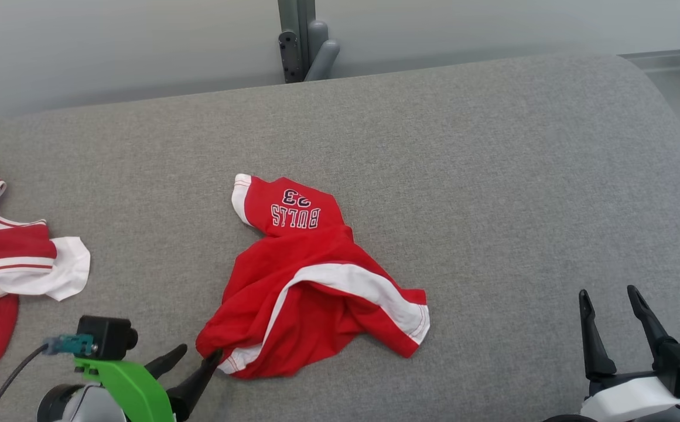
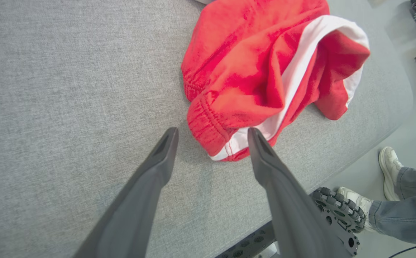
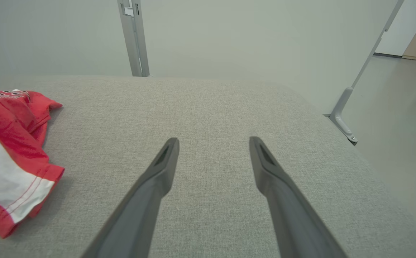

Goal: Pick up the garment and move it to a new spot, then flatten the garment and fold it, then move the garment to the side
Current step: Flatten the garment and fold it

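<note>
We note the red shorts [image 1: 310,275] crumpled mid-bench [image 1: 492,176], their near corner at our left gripper [image 1: 198,353], whose fingers are spread and unclamped. Our right gripper [image 1: 608,291] is also released, well apart. A second red garment [image 1: 6,258] lies far left, and a person's shoes [image 2: 390,168] stand beside the bench edge.

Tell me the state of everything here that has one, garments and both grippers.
Red shorts with white stripe: crumpled, not folded.
Red and white garment at the robot's left: bunched up.
Left gripper: open, at the shorts' waistband corner.
Right gripper: open, empty.
</note>
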### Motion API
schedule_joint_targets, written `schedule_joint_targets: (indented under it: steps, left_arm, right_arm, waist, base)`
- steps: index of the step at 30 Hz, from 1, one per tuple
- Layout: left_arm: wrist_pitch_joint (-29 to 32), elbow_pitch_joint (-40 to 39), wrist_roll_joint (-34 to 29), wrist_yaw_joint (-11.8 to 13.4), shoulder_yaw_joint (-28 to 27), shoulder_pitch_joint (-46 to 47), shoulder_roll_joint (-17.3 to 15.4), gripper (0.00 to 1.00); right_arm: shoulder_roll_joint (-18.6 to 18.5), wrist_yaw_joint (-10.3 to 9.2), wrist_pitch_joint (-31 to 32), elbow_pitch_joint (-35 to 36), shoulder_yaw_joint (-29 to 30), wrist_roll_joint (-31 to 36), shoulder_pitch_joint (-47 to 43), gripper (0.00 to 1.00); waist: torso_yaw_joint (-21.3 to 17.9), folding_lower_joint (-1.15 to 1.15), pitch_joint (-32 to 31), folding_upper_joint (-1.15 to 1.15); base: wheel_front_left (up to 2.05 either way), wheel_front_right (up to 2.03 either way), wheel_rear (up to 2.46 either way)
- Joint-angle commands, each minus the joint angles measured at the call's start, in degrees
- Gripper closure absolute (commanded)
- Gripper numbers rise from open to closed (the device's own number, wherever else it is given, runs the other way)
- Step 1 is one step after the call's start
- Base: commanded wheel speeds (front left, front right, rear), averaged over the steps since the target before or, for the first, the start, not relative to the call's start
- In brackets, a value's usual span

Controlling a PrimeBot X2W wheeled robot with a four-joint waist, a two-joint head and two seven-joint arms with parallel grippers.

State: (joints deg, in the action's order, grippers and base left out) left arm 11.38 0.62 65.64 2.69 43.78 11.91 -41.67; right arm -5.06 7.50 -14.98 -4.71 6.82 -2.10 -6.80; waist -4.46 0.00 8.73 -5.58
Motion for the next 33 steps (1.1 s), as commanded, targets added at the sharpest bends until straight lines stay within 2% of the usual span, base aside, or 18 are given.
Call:
schedule_joint_targets:
  steps: [1, 4, 5, 7, 9, 11, 13, 15, 17, 20, 25, 30, 33]
  left_arm:
    - [-1.5, -0.9, 0.7, 1.4, -0.7, -2.3, -0.6, 0.00]
    - [-8.5, -3.3, -0.5, 5.6, -3.7, -5.9, -0.6, 0.00]
    - [-11.8, -3.5, -0.3, 7.5, -5.4, -7.4, 0.5, 0.00]
    - [-16.6, -4.0, -0.4, 9.7, -6.9, -10.8, 1.7, 0.00]
    - [-21.7, -4.5, -0.9, 10.9, -8.6, -12.8, 3.2, 0.00]
    - [-23.5, -4.2, -1.7, 11.7, -9.2, -13.7, 3.9, 0.00]
    - [-25.7, -3.3, -5.4, 12.6, -9.8, -15.2, 5.2, 0.00]
    - [-26.4, -2.6, -8.1, 12.7, -11.3, -17.0, 8.0, 0.00]
    - [-26.7, -2.6, -14.8, 12.9, -16.4, -17.2, 10.8, 0.00]
    - [-26.5, -2.3, -25.2, 10.0, -22.4, -21.2, 16.6, 0.00]
    - [-26.5, -1.7, -37.4, 2.6, -32.8, -24.6, 24.5, 0.00]
    - [-26.5, 0.2, -45.5, -4.6, -40.1, -26.7, 30.4, 0.00]
    - [-26.5, 1.2, -48.3, -7.7, -43.4, -27.5, 33.4, 0.00]
  right_arm:
    - [-0.6, -0.02, -0.1, 0.6, 0.1, 0.5, -0.7, 0.00]
    - [-0.8, -0.02, -0.1, 1.8, 0.5, 0.6, -1.1, 0.00]
    - [-0.9, -0.02, -0.1, 2.3, 0.8, 0.7, -1.2, 0.00]
    - [-1.2, -0.02, -0.1, 3.4, 1.3, 0.8, -1.3, 0.00]
    - [-1.2, -0.02, -0.1, 4.6, 1.8, 1.0, -1.2, 0.00]
    - [-1.3, -0.02, -0.1, 5.0, 1.9, 1.0, -1.2, 0.00]
    - [-1.4, -0.02, -0.1, 5.8, 2.0, 1.0, -1.4, 0.00]
    - [-1.2, -0.02, -0.1, 6.4, 2.2, 1.0, -1.6, 0.00]
    - [-0.8, -0.02, -0.1, 6.9, 2.8, 0.9, -2.0, 0.00]
    - [0.0, -0.02, -0.1, 6.9, 3.3, 1.1, -2.9, 0.00]
    - [1.0, -0.02, -0.1, 5.1, 3.2, 0.8, -3.7, 0.00]
    - [1.5, -0.02, -0.1, 2.6, 3.5, 0.5, -4.3, 0.00]
    - [1.7, -0.02, -0.1, 1.4, 4.2, 0.8, -4.8, 0.00]
  waist:
    - [0.9, 0.00, -0.9, 0.00]
    - [1.7, 0.00, -1.8, 0.00]
    - [2.0, 0.00, -2.1, 0.00]
    - [2.5, 0.00, -2.6, 0.00]
    - [3.1, 0.00, -3.0, 0.00]
    - [3.4, 0.00, -3.2, 0.00]
    - [3.9, 0.00, -3.7, 0.00]
    - [4.4, 0.00, -4.0, 0.00]
    - [5.0, 0.00, -4.3, 0.00]
    - [5.4, 0.00, -4.4, 0.00]
    - [5.3, 0.00, -4.1, 0.00]
    - [5.0, 0.00, -3.8, 0.00]
    - [5.1, 0.00, -3.9, 0.00]
  base:
    - [0.00, 0.00, 0.00]
    - [0.00, 0.00, 0.00]
    - [0.00, 0.00, 0.00]
    - [0.00, 0.00, 0.00]
    - [0.00, 0.00, 0.00]
    - [0.00, 0.00, 0.00]
    - [0.00, 0.00, 0.00]
    - [0.00, 0.00, 0.00]
    - [0.00, 0.00, 0.00]
    - [0.00, 0.00, 0.00]
    - [0.00, 0.00, 0.00]
    - [0.00, 0.00, 0.00]
    - [0.00, 0.00, 0.00]
